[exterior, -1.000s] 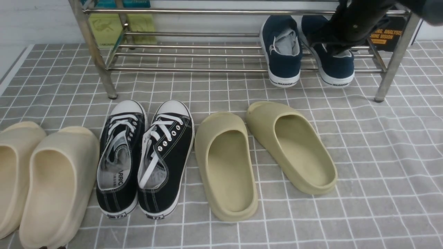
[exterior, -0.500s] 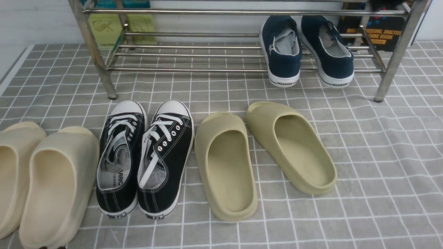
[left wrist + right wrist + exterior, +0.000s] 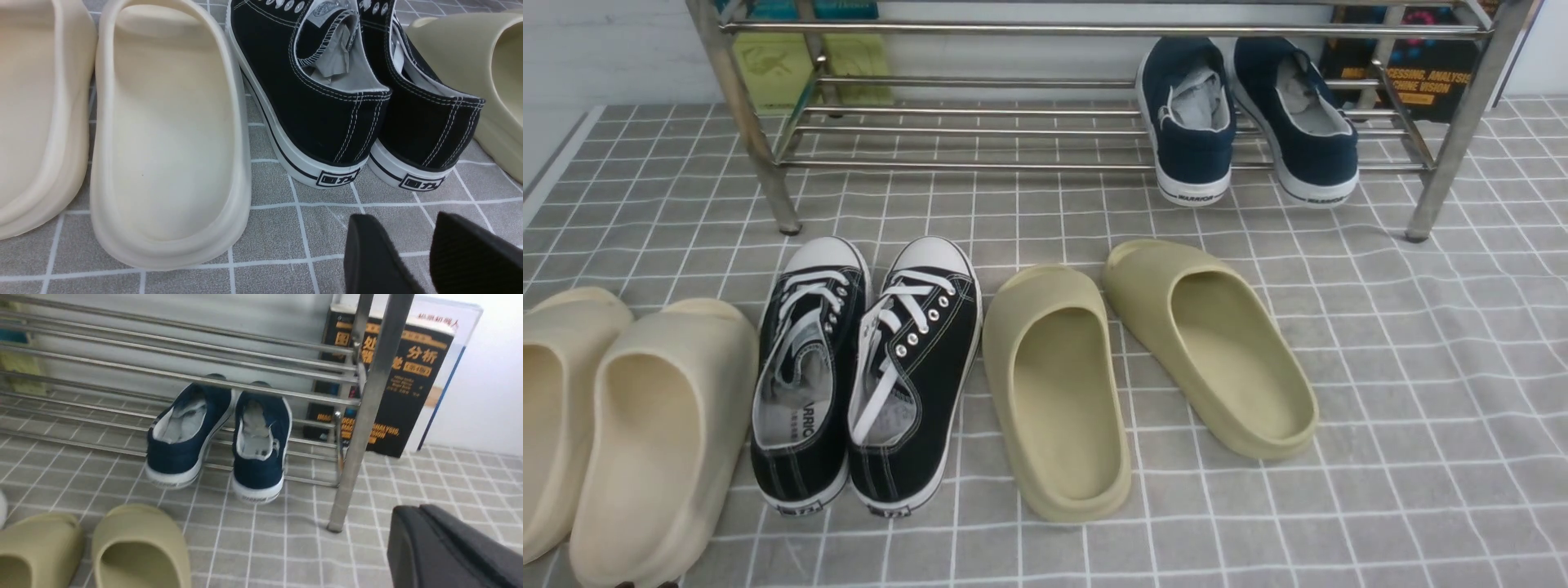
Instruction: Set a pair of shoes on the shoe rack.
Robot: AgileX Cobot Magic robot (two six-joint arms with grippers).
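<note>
Basically done: navy slip-on sneakers on steel shoe rack, lower shelf, right end. R tool closed, empty; L tool open, empty. Best retreat slowly w/o bumping rack.

The grey floor, patterned with white grid lines, carries two cream clogs side by side, a pair of black lace-up sneakers with white toe caps, and two olive slides, the nearer ends of which spread apart. Behind them the steel rack stands on the floor on its legs, and the navy slip-on shoes rest on its lower bars, toward the right end. A black book stands upright on the floor by that same end.
</note>
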